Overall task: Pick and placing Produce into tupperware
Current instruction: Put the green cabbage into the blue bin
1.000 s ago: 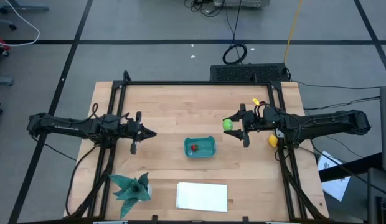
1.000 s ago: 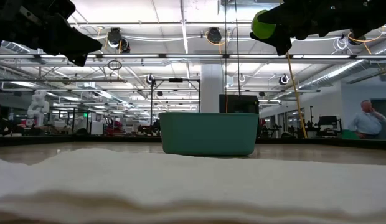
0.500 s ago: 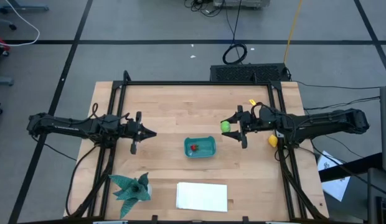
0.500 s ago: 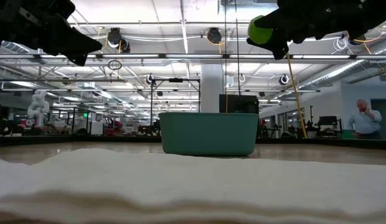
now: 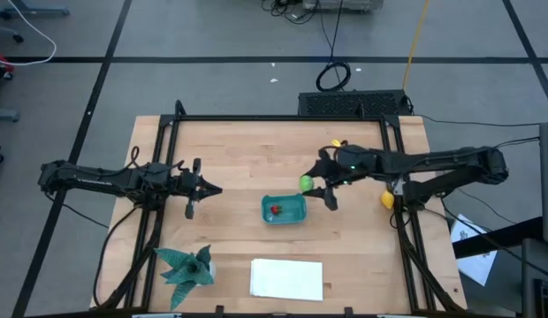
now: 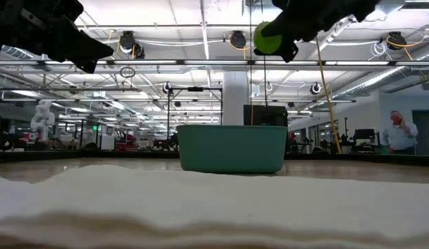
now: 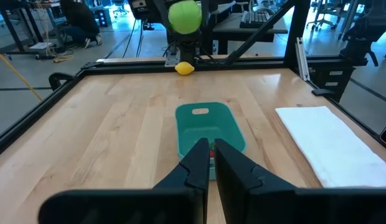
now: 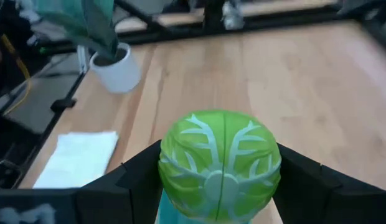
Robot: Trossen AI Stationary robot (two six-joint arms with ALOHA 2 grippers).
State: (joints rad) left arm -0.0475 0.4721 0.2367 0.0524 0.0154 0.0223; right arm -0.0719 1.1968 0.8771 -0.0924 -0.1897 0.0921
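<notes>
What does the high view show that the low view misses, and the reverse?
Only the high view shows the red produce piece lying inside the teal tub, the yellow piece at the table's right edge, and the spiky teal-green star-shaped thing. Only the low view shows the room behind, with a person at the far right. Both show the right claw holding the green round piece raised near the tub, the left claw waiting at the left, and the white cloth.

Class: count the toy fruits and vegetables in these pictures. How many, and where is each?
3. The red one lies in the teal tub. The green ball is held by the right gripper above the tub's edge. The yellow one lies at the table's right edge.
</notes>
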